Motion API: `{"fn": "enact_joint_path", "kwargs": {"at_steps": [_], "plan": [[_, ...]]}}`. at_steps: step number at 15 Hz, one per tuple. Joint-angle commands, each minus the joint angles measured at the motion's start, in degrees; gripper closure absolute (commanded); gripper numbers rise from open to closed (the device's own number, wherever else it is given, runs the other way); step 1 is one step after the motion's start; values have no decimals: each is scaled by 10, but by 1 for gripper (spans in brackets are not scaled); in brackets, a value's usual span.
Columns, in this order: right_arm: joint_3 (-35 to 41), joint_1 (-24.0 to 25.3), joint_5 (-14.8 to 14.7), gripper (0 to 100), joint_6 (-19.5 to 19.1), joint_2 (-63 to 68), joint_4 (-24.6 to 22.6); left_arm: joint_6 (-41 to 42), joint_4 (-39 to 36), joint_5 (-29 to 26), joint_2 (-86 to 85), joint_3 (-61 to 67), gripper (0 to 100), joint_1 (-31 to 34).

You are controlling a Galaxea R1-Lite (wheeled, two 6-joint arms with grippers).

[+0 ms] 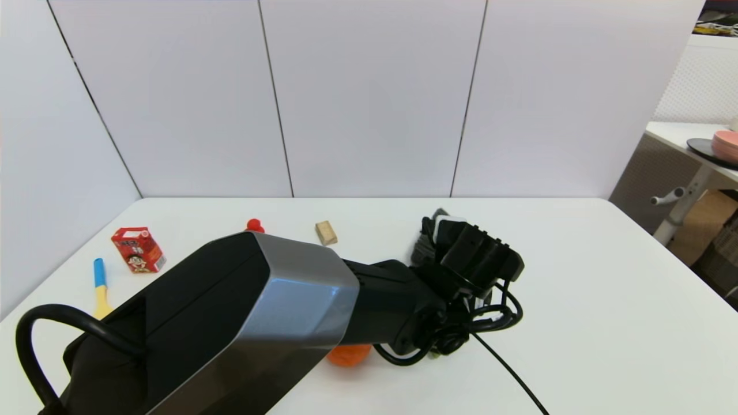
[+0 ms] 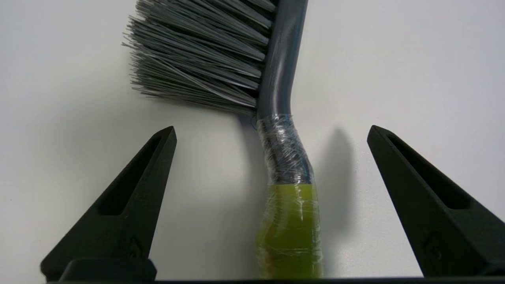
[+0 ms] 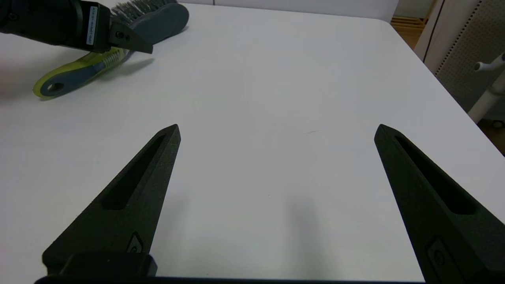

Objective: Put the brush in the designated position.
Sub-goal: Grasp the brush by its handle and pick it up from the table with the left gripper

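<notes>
Brush (image 2: 282, 157) flat on table (image 3: 276, 98), mostly arm-hidden from head view; left pincer (image 2: 271, 132) apart, apparently straddling handle untouched.

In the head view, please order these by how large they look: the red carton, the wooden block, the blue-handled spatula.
1. Red carton and blue-handled spatula: the spatula is longer but thin and partly hidden by the left arm, so unsure.
2. Wooden block: smallest, though farther from the camera.
</notes>
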Motion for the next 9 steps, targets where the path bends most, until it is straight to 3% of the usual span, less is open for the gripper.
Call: {"fn": "enact_joint_path", "kwargs": {"at_steps": [1, 9], "plan": [[1, 0, 0, 0, 0, 1, 0, -1, 5, 2, 4, -2, 0, 1], [1, 0, 0, 0, 0, 1, 0, 0, 13, 2, 8, -11, 0, 1]]}}
